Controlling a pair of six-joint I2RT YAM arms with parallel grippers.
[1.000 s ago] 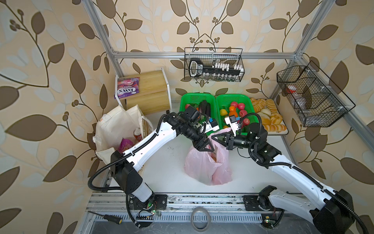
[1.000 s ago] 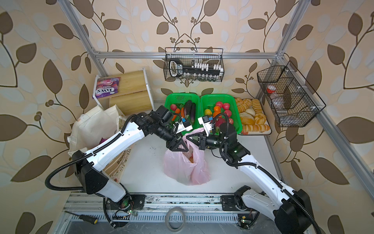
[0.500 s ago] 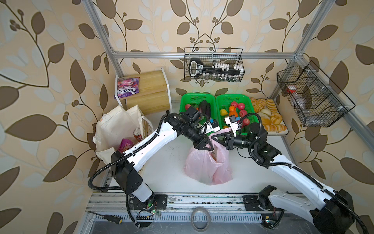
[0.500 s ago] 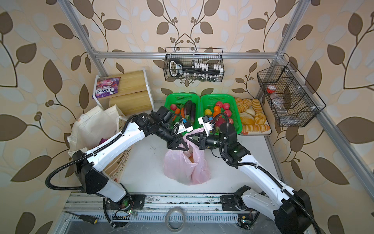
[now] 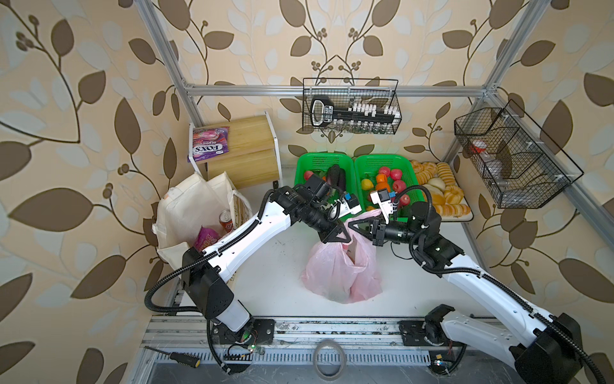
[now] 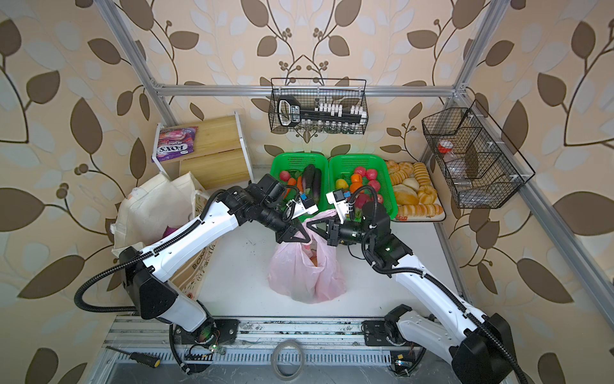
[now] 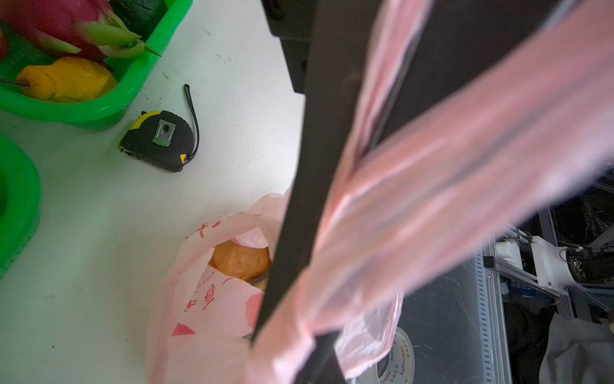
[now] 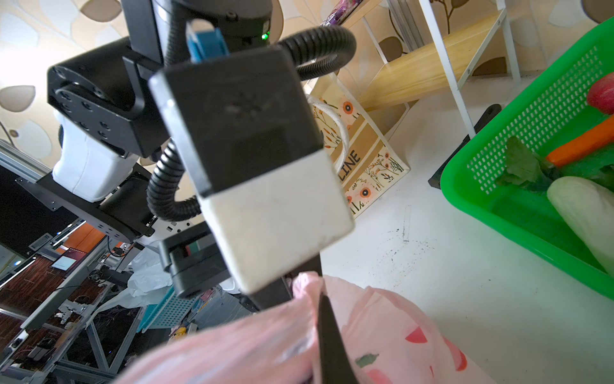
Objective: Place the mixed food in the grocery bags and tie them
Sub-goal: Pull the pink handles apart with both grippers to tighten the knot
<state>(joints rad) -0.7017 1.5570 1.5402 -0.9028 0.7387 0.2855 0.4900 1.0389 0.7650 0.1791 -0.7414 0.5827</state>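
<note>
- Since a second ago the left tool has clenched shut on one thin, crinkled handle of the pink bag; before that its jaws stood wide.
- Right tool stays clamped on a second handle strip, its tip nearly meeting the left tool's above the bag mouth.
- One pink bag: soft translucent plastic, slumped mid-tabletop, with a rounded orange-brown lump showing inside.
- One cream cloth tote stands at 9 o'clock, holding one red can and one glossy purple packet.
- Two green perforated plastic baskets sit at 12 o'clock.
</note>
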